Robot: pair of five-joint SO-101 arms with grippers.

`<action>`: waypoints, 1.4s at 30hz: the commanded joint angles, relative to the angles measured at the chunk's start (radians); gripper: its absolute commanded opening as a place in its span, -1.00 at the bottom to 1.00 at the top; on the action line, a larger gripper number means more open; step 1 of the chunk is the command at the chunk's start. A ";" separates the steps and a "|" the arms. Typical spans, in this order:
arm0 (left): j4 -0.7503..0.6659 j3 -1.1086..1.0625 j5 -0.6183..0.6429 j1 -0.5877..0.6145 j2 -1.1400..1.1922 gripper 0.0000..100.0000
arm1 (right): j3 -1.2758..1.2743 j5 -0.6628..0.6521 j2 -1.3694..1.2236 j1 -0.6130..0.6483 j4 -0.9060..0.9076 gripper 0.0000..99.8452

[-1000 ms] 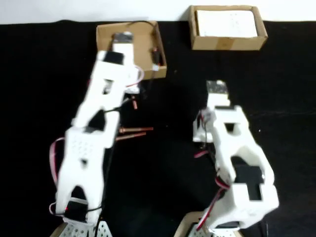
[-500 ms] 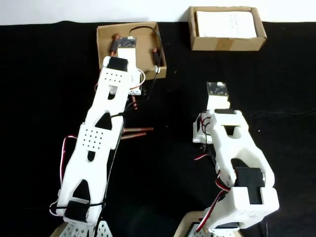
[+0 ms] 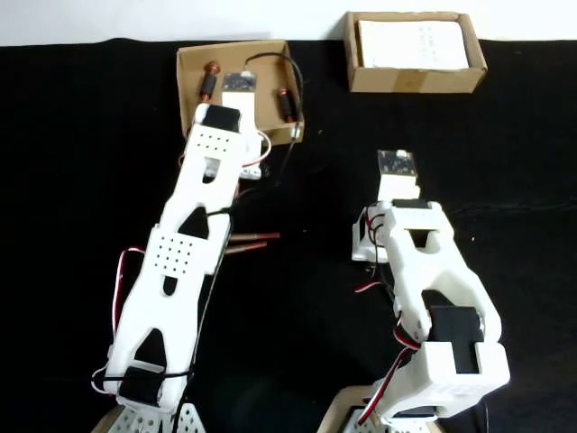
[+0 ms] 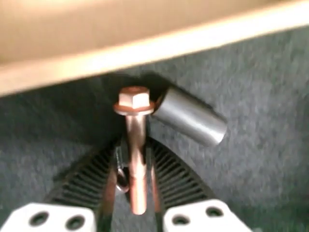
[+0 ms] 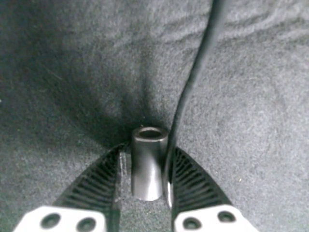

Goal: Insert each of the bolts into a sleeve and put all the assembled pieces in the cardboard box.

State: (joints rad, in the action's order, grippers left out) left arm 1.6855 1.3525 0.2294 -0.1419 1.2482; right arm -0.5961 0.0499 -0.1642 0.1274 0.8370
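My left gripper (image 4: 135,145) is shut on a copper bolt (image 4: 135,104), whose hex head points at the front wall of the cardboard box (image 4: 145,29). A grey sleeve (image 4: 189,116) lies on the black cloth, touching the bolt head. In the high view the left arm (image 3: 203,207) ends just in front of the cardboard box (image 3: 187,95), which holds two assembled pieces (image 3: 209,81) (image 3: 287,101). My right gripper (image 5: 147,151) is shut on a dark sleeve (image 5: 148,179) with its open end facing away. Two loose bolts (image 3: 248,242) lie between the arms.
A second cardboard box (image 3: 415,79) with a white sheet inside stands at the back right. A black cable (image 5: 193,72) runs past the right gripper's sleeve. The right arm (image 3: 424,262) stands at mid-table right, with open cloth around it.
The left arm has lowered a little at the front edge of the cardboard box, uncovering the two assembled pieces inside. The right arm has hardly moved.
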 commanded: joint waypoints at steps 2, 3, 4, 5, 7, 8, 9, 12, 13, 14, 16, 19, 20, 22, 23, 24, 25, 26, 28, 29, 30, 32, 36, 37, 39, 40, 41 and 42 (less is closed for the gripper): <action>0.078 0.124 0.000 -0.074 -0.071 -0.98 | -0.013 -0.006 -0.001 -0.010 -0.016 -0.99; 0.080 0.136 -0.006 -0.088 -0.094 -0.98 | -0.013 -0.006 -0.001 -0.010 -0.016 -0.99; 0.080 0.134 -0.028 -0.104 -0.124 -0.98 | -0.013 -0.006 -0.001 -0.010 -0.015 -0.99; 0.081 0.130 -0.048 -0.124 -0.151 -0.98 | -0.013 -0.006 -0.001 -0.012 -0.013 -0.99; 0.083 0.065 -0.081 -0.159 -0.208 -0.98 | -0.013 -0.006 -0.001 -0.012 -0.013 -0.99; 0.083 0.016 -0.094 -0.176 -0.239 -0.98 | -0.013 -0.006 0.001 -0.018 -0.013 -0.99; 0.083 -0.039 -0.106 -0.193 -0.268 -0.98 | -0.013 -0.006 0.002 -0.028 -0.012 -0.99; 0.080 -0.208 -0.153 -0.240 -0.354 -0.98 | -0.005 -0.006 0.004 -0.070 0.031 -0.99; 0.078 -0.259 -0.166 -0.251 -0.380 -0.98 | -0.004 -0.006 0.012 -0.084 0.042 -0.99; 0.077 -0.298 -0.180 -0.259 -0.398 -0.98 | -0.012 -0.006 0.028 -0.101 0.048 -0.99; 0.075 -0.360 -0.212 -0.260 -0.409 -0.98 | -0.019 -0.008 0.068 -0.136 0.050 -0.99; 0.075 -0.389 -0.241 -0.257 -0.380 -0.98 | -0.071 -0.008 0.101 -0.186 0.045 -0.99; 0.075 -0.389 -0.249 -0.262 -0.364 -0.98 | -0.085 -0.008 0.107 -0.197 0.044 -0.99; 0.075 -0.389 -0.255 -0.271 -0.331 -0.98 | -0.099 -0.008 0.119 -0.203 0.044 -0.99; 0.075 -0.386 -0.256 -0.275 -0.311 -0.98 | -0.101 -0.008 0.124 -0.203 0.044 -0.99; 0.071 -0.384 -0.256 -0.280 -0.289 -0.98 | -0.101 -0.006 0.124 -0.203 0.041 -0.99; 0.052 -0.384 -0.253 -0.280 -0.269 -0.98 | -0.102 -0.003 0.124 -0.203 0.028 -0.99; 0.032 -0.384 -0.252 -0.278 -0.248 -0.98 | -0.104 -0.003 0.124 -0.202 0.021 -0.99; -0.008 -0.384 -0.250 -0.272 -0.213 -0.98 | -0.104 -0.006 0.124 -0.202 0.019 -0.99; -0.021 -0.384 -0.250 -0.272 -0.199 -0.98 | -0.104 -0.008 0.124 -0.202 0.019 -0.99; -0.032 -0.384 -0.250 -0.272 -0.188 -0.98 | -0.104 -0.008 0.124 -0.202 0.019 -0.99; -0.038 -0.375 -0.250 -0.272 -0.185 -0.97 | -0.104 -0.008 0.124 -0.200 0.018 -0.99; -0.032 -0.338 -0.249 -0.268 -0.176 -0.76 | -0.104 -0.008 0.124 -0.200 0.018 -0.99; -0.032 -0.337 -0.249 -0.265 -0.176 -0.71 | -0.104 -0.008 0.124 -0.200 0.018 -0.99; -0.032 -0.335 -0.249 -0.263 -0.176 -0.66 | -0.104 -0.008 0.124 -0.200 0.018 -0.99; -0.032 -0.335 -0.249 -0.263 -0.176 -0.67 | -0.104 -0.008 0.124 -0.200 0.018 -0.99; -0.032 -0.337 -0.249 -0.263 -0.176 -0.67 | -0.104 -0.008 0.124 -0.200 0.018 -0.99; -0.034 -0.338 -0.249 -0.265 -0.176 -0.67 | -0.104 -0.008 0.124 -0.200 0.018 -0.99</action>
State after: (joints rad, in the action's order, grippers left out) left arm 1.6686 0.9996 -0.0238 -0.3982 1.0717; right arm -0.6805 0.0529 -0.0460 -0.0322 0.8585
